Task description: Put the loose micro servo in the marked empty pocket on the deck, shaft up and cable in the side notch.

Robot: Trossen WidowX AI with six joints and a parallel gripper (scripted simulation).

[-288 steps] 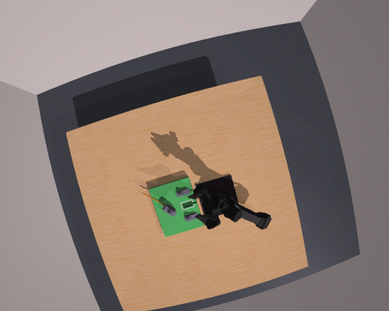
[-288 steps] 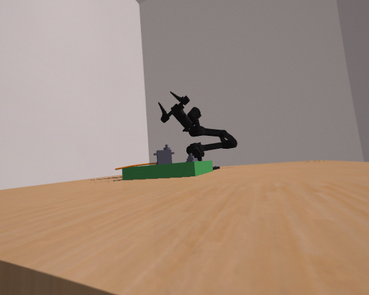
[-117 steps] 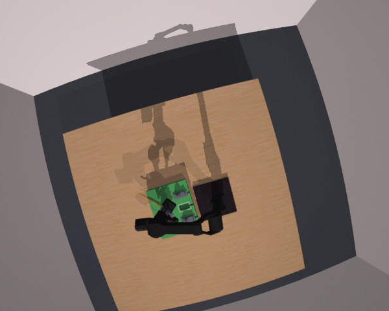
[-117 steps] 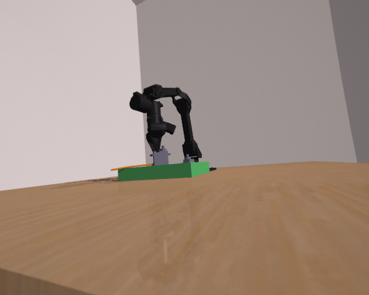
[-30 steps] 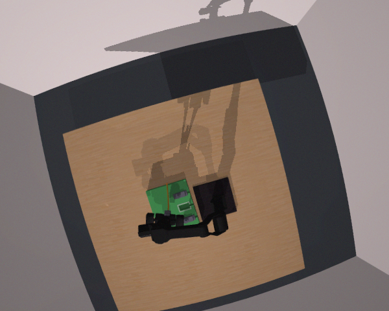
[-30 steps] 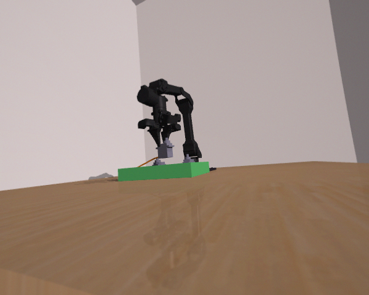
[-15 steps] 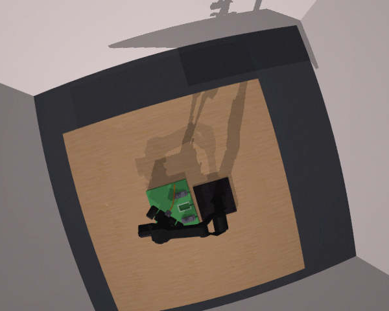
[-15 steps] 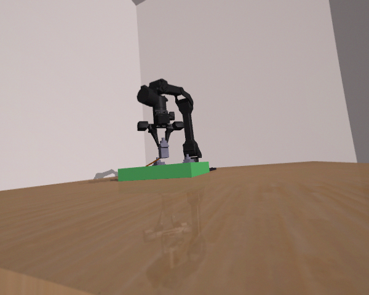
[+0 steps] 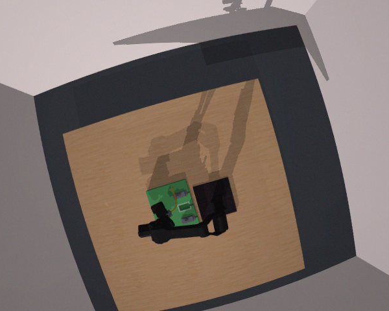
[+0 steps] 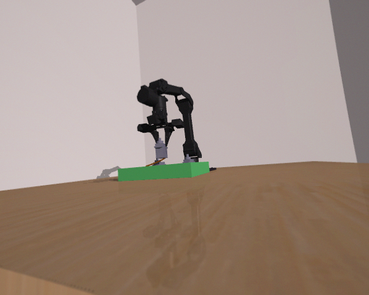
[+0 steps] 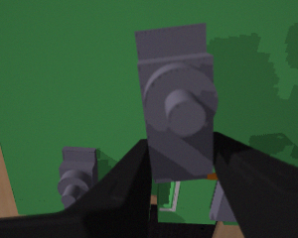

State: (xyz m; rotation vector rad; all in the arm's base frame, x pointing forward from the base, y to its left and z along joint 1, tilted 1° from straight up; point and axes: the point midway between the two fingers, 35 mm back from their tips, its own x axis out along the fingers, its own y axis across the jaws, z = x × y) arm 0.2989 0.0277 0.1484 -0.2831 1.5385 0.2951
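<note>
Servo (image 11: pixel 176 106) is clamped between the fingers of the gripper (image 10: pixel 160 139), jaws partly closed on its body, shaft up; we see it held above the green deck (image 10: pixel 162 171), off to one side of the white-outlined pocket (image 9: pixel 183 207) rather than over it; its orange cable (image 9: pixel 173 195) trails across the deck. Pickup looks done; we judge lining up over the pocket, lowering until both ears sit flat, laying the cable in the notch, releasing and retreating are all left.
</note>
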